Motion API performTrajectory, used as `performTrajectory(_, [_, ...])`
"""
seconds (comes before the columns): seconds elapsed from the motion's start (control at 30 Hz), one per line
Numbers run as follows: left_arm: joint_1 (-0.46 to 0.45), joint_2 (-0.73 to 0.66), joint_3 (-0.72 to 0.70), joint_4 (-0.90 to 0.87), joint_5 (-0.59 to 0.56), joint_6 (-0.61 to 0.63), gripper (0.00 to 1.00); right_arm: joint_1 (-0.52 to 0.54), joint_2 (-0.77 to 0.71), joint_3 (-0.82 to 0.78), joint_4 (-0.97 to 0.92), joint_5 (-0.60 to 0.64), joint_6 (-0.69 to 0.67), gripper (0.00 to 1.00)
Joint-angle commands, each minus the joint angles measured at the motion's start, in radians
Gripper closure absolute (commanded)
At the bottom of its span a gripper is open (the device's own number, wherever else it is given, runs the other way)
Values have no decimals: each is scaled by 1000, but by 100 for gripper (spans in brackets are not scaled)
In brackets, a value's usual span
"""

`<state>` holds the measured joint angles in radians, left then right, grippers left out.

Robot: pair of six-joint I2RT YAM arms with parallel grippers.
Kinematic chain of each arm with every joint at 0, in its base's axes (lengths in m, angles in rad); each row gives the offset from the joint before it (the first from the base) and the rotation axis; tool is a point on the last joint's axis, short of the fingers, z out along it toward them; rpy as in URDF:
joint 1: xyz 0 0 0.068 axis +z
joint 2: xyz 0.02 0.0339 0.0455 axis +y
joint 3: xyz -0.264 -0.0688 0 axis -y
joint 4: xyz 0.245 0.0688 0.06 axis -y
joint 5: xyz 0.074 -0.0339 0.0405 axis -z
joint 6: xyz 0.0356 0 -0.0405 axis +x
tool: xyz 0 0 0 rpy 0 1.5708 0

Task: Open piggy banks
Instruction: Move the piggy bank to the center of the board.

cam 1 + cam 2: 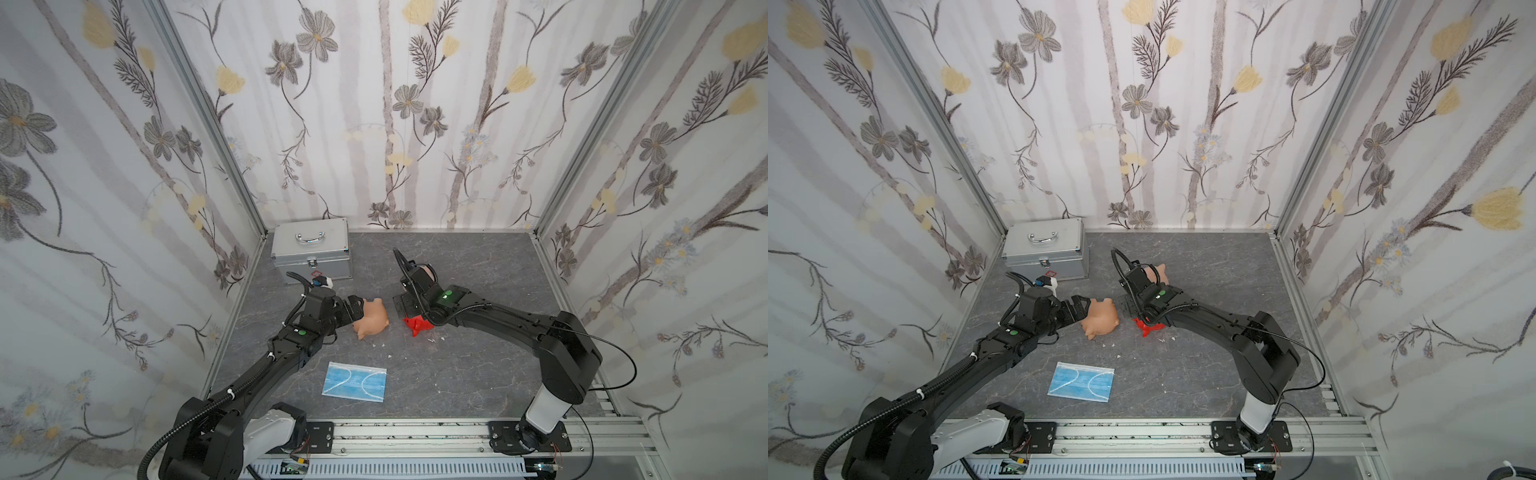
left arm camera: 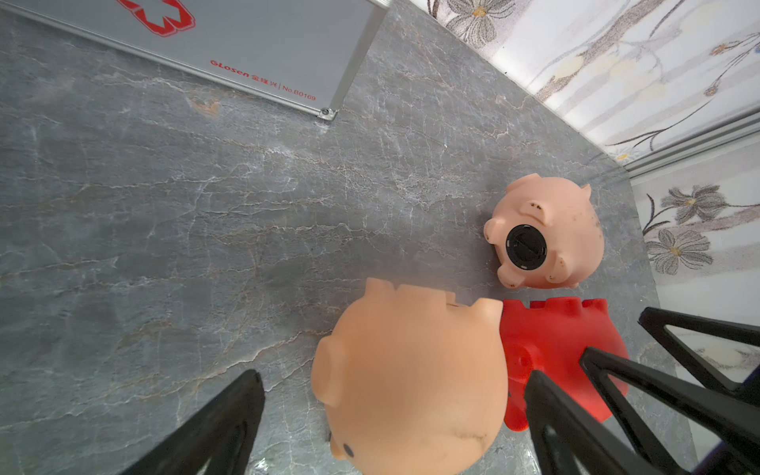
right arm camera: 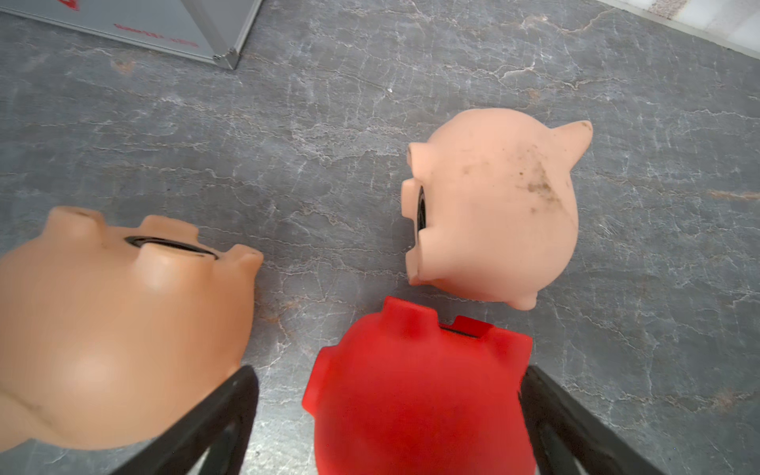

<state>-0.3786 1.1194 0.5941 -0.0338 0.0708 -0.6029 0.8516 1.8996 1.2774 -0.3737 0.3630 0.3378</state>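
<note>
Nearest the camera, the aluminium mounting rail (image 1: 415, 434) carries both arm bases. Just beyond it a blue face mask (image 1: 354, 382) lies flat on the grey marble-pattern tabletop (image 1: 478, 374). At far left, a silver first-aid case (image 1: 309, 245) stands in the back corner, handle on top. Right of it, near table centre, the near peach piggy bank (image 1: 372, 321) lies on its side. Its feet and belly face the back wall, its head end is turned toward the near left, and its long axis runs roughly left to right. The left gripper (image 2: 392, 374) straddles this bank with jaws spread wide. One finger (image 2: 230, 411) stands clear of the body; the opposite finger sits just beside it, and contact there cannot be confirmed. The bank is not clamped. Just to the right, the red piggy bank (image 1: 415, 327) lies on its side, feet toward the back wall, largely covered by the right arm in both top views. The right gripper (image 3: 390, 370) brackets it with jaws equally wide: the left-hand finger (image 3: 222, 411) is apart from the red body, and the right-hand finger (image 3: 551, 411) is at its edge. Just behind the red bank, the far peach piggy bank (image 2: 567, 230) lies on its side, apart from both grippers. Its feet and black belly plug (image 2: 525, 249) face left, and the plug is seated in its hole.
</note>
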Motion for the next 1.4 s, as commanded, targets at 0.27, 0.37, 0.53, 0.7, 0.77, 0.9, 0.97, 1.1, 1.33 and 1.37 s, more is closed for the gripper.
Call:
performTrajectory(0.27, [0, 21, 0, -11, -14, -15, 0, -27, 39, 21, -73, 72, 78, 0])
performTrajectory(0.37, [0, 23, -2, -11, -8, -16, 0, -47, 29, -2, -64, 58, 92, 0])
performTrajectory(0.53, [0, 35, -3, -4, 1, -17, 0, -93, 20, -29, -63, 41, 99, 0])
performTrajectory(0.7, [0, 52, -4, 3, 15, -19, 0, -155, -21, -84, -51, 36, 136, 0])
performTrajectory(0.77, [0, 61, -1, 13, 23, -20, 0, -184, -39, -108, -47, 34, 145, 0])
performTrajectory(0.9, [0, 72, 5, 15, 44, -20, 0, -227, -76, -146, -35, 31, 148, 0])
performTrajectory(0.97, [-2, 71, 4, 14, 49, -18, 0, -226, -98, -156, -16, 19, 138, 0])
performTrajectory(1.1, [-12, 58, 7, 13, 55, -11, 0, -180, -183, -172, 68, 13, 87, 0])
performTrajectory(1.33, [-130, 2, -7, -45, -32, 3, 0, -130, -223, -182, 294, -312, 88, 3])
performTrajectory(1.37, [-147, -7, -14, -53, -49, 3, 0, -127, -202, -160, 297, -346, 91, 4])
